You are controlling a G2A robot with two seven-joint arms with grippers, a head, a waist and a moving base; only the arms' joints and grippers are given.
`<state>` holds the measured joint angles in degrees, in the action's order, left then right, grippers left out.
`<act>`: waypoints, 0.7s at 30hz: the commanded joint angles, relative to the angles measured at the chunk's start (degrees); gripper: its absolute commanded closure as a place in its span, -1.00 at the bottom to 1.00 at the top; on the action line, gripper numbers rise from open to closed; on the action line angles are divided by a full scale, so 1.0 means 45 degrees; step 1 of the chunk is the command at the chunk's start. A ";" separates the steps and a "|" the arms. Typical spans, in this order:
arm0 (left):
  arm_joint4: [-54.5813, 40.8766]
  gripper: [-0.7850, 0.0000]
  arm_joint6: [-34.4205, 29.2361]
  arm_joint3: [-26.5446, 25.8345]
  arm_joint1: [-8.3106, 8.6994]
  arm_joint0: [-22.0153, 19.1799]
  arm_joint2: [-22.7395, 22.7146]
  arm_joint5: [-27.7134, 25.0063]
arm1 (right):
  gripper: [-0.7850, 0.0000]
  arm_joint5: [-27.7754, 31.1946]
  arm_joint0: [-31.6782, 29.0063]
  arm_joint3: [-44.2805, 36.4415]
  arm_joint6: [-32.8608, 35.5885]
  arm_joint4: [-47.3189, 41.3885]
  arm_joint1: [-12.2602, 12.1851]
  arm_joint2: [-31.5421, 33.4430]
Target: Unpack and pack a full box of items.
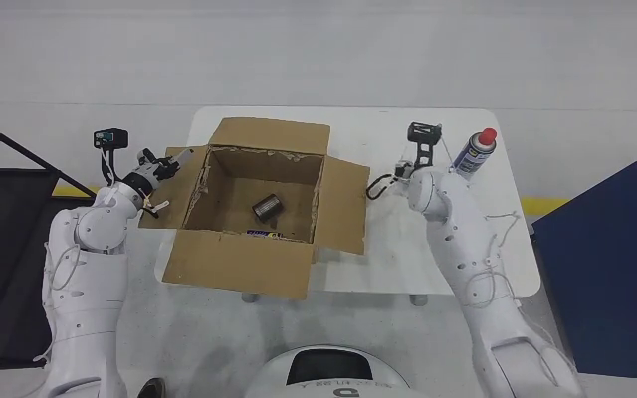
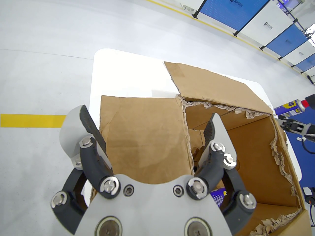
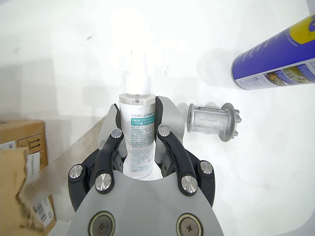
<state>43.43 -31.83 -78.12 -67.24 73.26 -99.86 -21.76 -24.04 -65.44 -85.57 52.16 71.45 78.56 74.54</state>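
The open cardboard box [image 1: 343,204] sits on the left part of the table with its flaps spread. Inside lie a dark cylinder [image 1: 266,206] and a blue item [image 1: 265,234]. My left gripper [image 2: 149,121] is open over the box's left flap [image 2: 142,133], one finger on each side of it; the top view has this gripper [image 1: 175,163] at the box's left edge. My right gripper [image 3: 137,111] is shut on a clear spray bottle [image 3: 139,128] over the table to the right of the box. A silver metal spool [image 3: 212,122] lies beside it, and a blue spray can [image 1: 475,151] stands farther right.
The white table [image 1: 438,259] has bare room in front of the right arm. A strip of tape hangs from the box corner [image 3: 22,143] close to the right gripper. Torn cardboard edges line the box's inner rim [image 2: 283,153].
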 commanded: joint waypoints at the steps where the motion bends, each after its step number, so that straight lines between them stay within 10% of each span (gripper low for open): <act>1: 0.0000 -1.00 0.0000 0.0000 0.0000 0.0000 0.0000 0.0000 | 1.00 0.0204 -0.0607 -0.1000 -0.0454 -0.0584 -0.0045 0.0514; 21: 0.0000 -1.00 0.0000 0.0000 0.0000 0.0000 0.0000 0.0000 | 1.00 0.3247 -0.1633 -0.3450 -0.1384 -1.0475 0.0092 0.2079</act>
<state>43.43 -31.83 -78.12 -67.24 73.26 -99.86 -21.76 -9.47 -73.26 -101.46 45.67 25.44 78.94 84.51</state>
